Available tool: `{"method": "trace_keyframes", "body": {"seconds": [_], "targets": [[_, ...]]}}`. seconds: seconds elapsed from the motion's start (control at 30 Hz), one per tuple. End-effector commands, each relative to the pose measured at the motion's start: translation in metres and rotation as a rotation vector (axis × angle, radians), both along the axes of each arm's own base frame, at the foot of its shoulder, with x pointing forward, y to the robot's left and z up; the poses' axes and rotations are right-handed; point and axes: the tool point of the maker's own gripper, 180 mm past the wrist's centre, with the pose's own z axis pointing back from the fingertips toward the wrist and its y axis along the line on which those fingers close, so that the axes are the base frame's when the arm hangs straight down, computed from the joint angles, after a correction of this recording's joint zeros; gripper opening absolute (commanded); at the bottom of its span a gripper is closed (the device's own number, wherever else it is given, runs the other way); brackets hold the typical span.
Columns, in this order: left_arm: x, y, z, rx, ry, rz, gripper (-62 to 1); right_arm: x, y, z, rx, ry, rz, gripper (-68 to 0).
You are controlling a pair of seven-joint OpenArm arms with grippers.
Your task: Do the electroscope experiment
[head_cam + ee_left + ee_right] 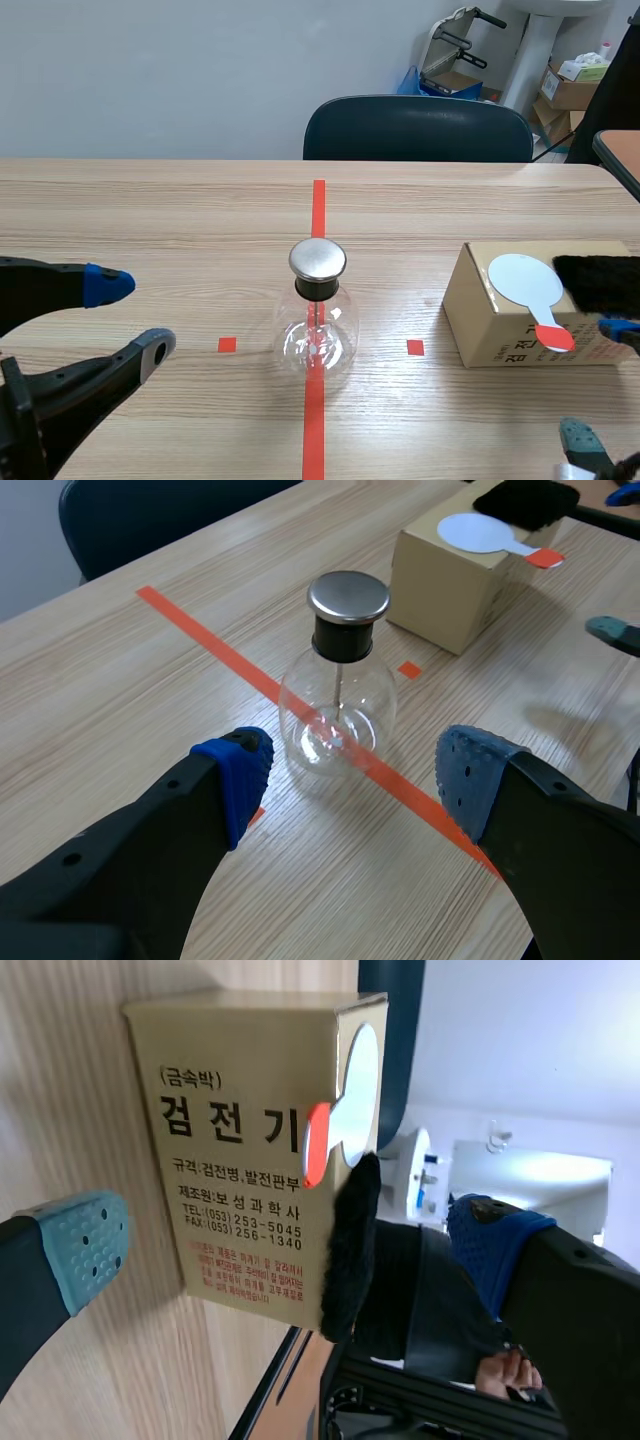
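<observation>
Flask (317,320), frame centre: likely fragile, slippery glass; best gripped at neck. Paddle (528,285) on box (490,335), right: light, thin; best taken by red handle. Left gripper (135,315), right gripper (605,385) seen spread, empty.

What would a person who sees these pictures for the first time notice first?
Most likely the round glass flask with a shiny metal cap, standing on the red tape line at the middle of the table. Next comes the brown box to its right, with a white paddle and a black furry cloth lying on top.
</observation>
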Motion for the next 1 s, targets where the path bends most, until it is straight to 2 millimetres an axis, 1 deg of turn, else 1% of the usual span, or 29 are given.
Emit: {"method": "trace_keyframes", "body": {"seconds": [0.0, 0.2, 0.4, 0.57, 0.77, 0.97], "targets": [[-0.002, -0.008, 0.010, -0.034, -0.021, -0.026, -23.4, 0.013, -0.001, 0.014, -0.007, -0.069, 0.008, 0.4], [-0.012, -0.017, 0.013, -0.057, -0.025, -0.091, -23.4, 0.027, -0.002, 0.009, -0.022, -0.106, -0.012, 0.4], [-0.013, -0.018, 0.016, -0.059, -0.038, -0.114, -23.4, 0.041, 0.000, 0.011, -0.019, -0.131, -0.032, 0.4], [-0.011, -0.018, 0.017, -0.057, -0.045, -0.116, -23.4, 0.047, 0.007, 0.008, -0.005, -0.134, -0.035, 0.4], [-0.012, -0.018, 0.017, -0.058, -0.043, -0.120, -23.4, 0.058, 0.005, 0.007, -0.017, -0.147, -0.060, 0.4], [-0.018, -0.023, 0.017, -0.073, -0.023, -0.159, -23.4, 0.060, 0.004, 0.006, -0.019, -0.148, -0.062, 0.4]]}}
